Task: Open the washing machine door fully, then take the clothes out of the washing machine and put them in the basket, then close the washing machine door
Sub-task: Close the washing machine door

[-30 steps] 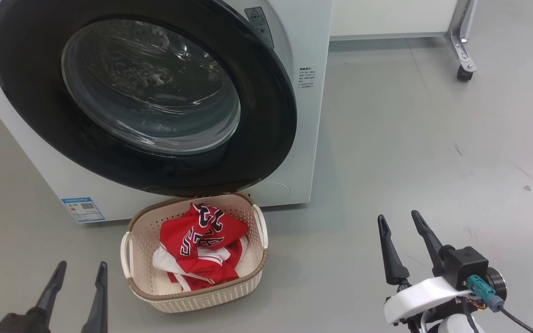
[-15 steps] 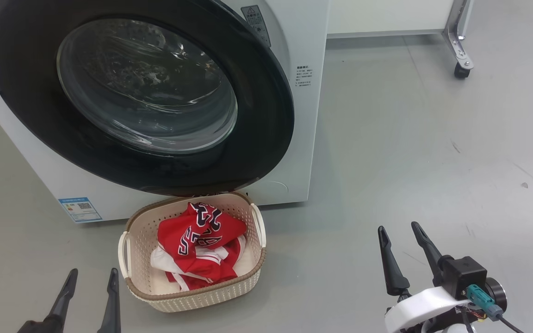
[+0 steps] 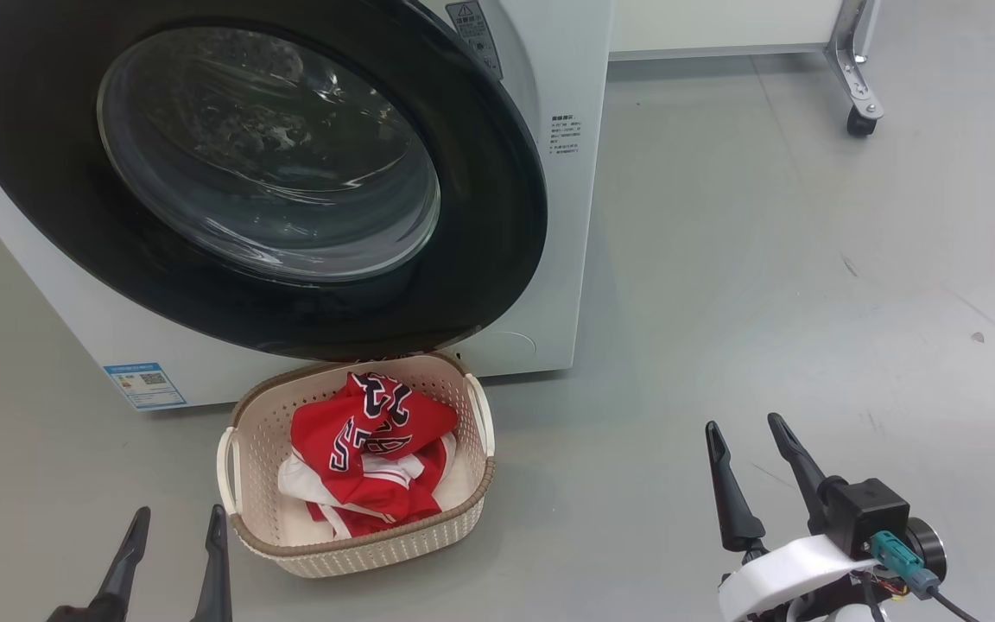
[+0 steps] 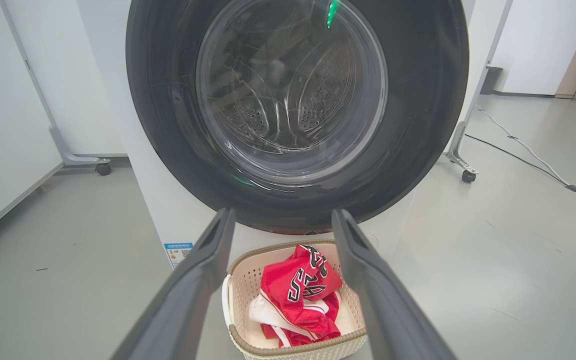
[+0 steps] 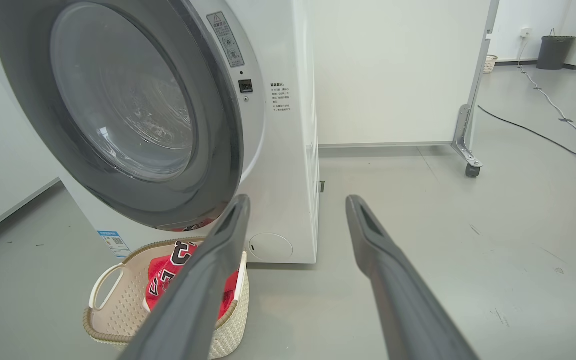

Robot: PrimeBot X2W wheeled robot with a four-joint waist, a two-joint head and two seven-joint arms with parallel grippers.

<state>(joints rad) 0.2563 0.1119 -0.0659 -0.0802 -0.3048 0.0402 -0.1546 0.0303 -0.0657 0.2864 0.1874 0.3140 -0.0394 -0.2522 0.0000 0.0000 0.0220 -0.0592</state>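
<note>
Item 1: basket (image 3: 377, 557), on floor just ahead-right of my L gripper (image 3: 180, 514), well left of my R gripper (image 3: 744, 423).
Contents: clothes (image 3: 359, 432), red, bunched, lettering up.
Item 2: washing machine door (image 3: 480, 216), beyond basket, looks shut on washing machine (image 3: 575, 259).
Both my finger pairs: spread wide, holding nothing.

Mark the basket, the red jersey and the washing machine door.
basket (image 3: 377, 560), head view, front perforated wall.
red jersey (image 3: 368, 428), head view, lettered top fold.
washing machine door (image 3: 269, 155), head view, glass window centre.
</note>
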